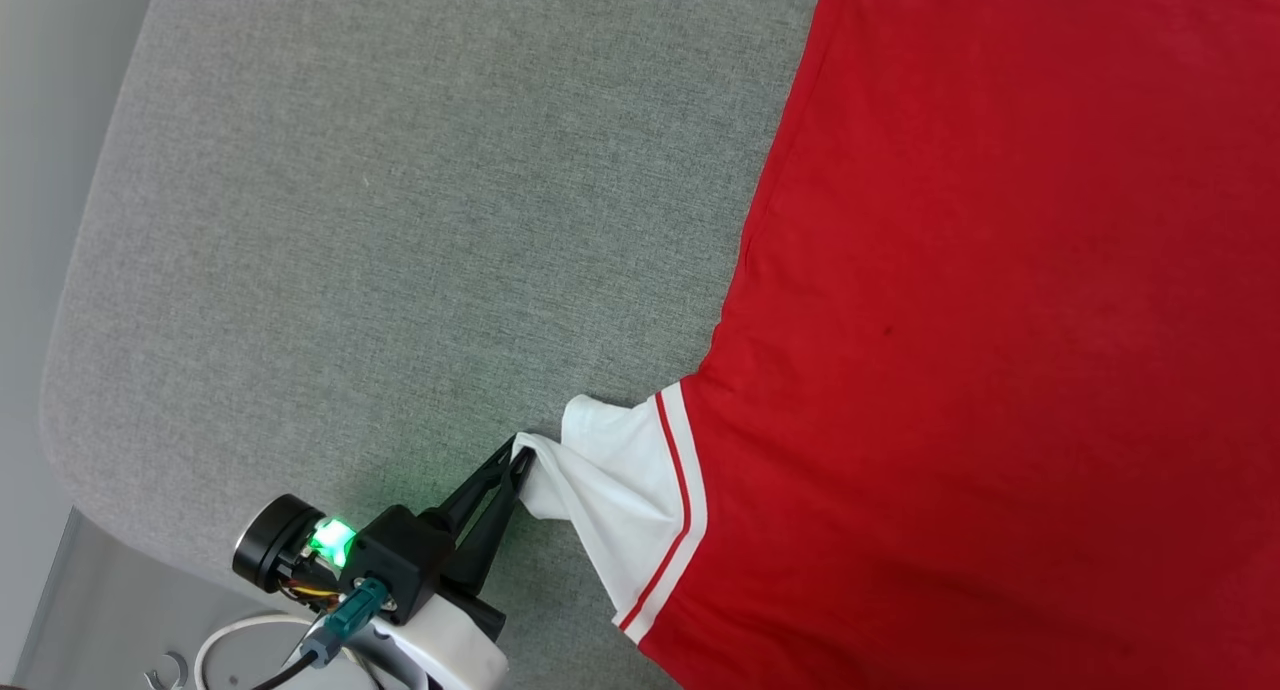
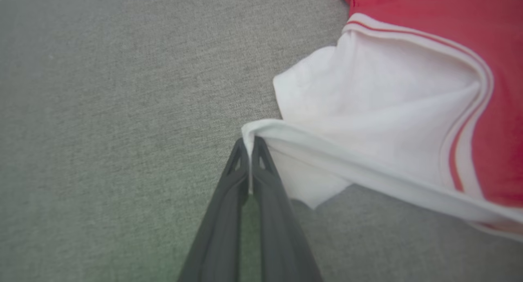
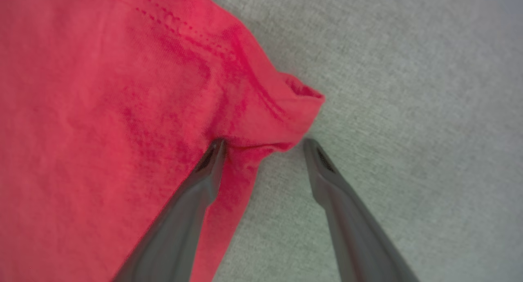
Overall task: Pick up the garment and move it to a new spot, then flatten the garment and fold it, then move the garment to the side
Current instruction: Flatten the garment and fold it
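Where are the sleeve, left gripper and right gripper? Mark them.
sleeve (image 1: 620, 490): head view, middle of its white cloth.
left gripper (image 2: 249, 145): left wrist view, between shut fingertips.
right gripper (image 3: 264, 144): right wrist view, between open fingertips.

Grey pad (image 1: 350, 220) before me, with the garment (image 1: 1000, 320) on it.
My work surface is covered in grey woven fabric and rounds off at the corner on my left. The red garment lies spread over its right part, its white sleeve (image 1: 620, 480) with red-striped trim reaching out across bare grey cloth.
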Controlling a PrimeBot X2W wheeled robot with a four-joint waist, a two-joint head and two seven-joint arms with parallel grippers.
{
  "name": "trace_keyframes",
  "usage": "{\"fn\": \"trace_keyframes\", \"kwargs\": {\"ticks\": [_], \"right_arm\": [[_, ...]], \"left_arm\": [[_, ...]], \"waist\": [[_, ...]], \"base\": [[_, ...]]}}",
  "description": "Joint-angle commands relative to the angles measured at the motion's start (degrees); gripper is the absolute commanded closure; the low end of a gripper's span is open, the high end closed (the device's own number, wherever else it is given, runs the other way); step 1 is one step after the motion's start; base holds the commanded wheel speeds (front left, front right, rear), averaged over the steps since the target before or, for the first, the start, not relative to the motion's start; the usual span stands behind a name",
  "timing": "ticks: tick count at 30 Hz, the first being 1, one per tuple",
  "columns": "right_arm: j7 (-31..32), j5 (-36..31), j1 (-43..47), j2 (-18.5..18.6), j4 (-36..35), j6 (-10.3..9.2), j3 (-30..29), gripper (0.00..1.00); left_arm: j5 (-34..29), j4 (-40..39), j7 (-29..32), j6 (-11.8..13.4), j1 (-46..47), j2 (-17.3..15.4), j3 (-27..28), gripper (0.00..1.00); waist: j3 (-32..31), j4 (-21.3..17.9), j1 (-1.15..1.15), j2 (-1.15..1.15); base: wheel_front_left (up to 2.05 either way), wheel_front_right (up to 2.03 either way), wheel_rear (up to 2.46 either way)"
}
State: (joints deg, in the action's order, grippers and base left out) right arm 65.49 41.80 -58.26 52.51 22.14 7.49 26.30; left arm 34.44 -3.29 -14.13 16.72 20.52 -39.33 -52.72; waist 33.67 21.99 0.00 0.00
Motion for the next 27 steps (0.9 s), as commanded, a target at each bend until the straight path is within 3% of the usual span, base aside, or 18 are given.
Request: {"fn": "trace_keyframes", "kwargs": {"ticks": [1, 2, 3, 11, 16, 27], "right_arm": [[0.1, 0.4, 4.3, -2.1, 1.1, 0.0, 2.1, 0.0], [-0.1, 0.4, 4.7, -2.1, 0.8, 0.01, 2.7, 0.0], [-0.6, 0.3, 4.7, -2.0, 0.4, 0.08, 2.9, 1.0], [-6.7, 0.1, 1.5, -1.4, -1.7, -0.01, 4.2, 1.0], [-11.6, 1.3, 2.6, -0.3, -5.2, -0.01, 8.5, 1.0], [-18.8, 7.9, 9.9, 10.4, -20.5, -0.01, 19.3, 1.0]], "left_arm": [[-0.3, 0.1, -0.2, 0.3, 0.9, 0.1, 0.0, 1.0], [-0.4, 0.2, -0.1, 0.3, 1.0, 0.2, -0.1, 1.0], [-0.4, 0.3, 0.0, 0.3, 1.1, 0.2, -0.1, 1.0], [0.8, 2.0, -0.3, 0.5, -1.0, -0.2, 0.1, 1.0], [2.0, 3.2, -0.3, 0.4, -2.9, -1.1, 0.0, 1.0], [5.4, 3.3, -0.2, 2.2, -9.3, -4.8, 0.8, 1.0]], "waist": [[0.0, 0.0, 0.0, 0.0], [-0.2, 0.0, 0.0, 0.0], [-0.5, -0.1, 0.0, 0.0], [-6.2, -2.5, 0.0, 0.0], [-12.4, -5.3, 0.0, 0.0], [-21.5, -13.6, 0.0, 0.0]], "base": [[0.0, 0.0, 0.0], [0.0, 0.0, 0.0], [0.0, 0.0, 0.0], [0.0, 0.0, 0.0], [0.0, 0.0, 0.0], [0.0, 0.0, 0.0]]}}
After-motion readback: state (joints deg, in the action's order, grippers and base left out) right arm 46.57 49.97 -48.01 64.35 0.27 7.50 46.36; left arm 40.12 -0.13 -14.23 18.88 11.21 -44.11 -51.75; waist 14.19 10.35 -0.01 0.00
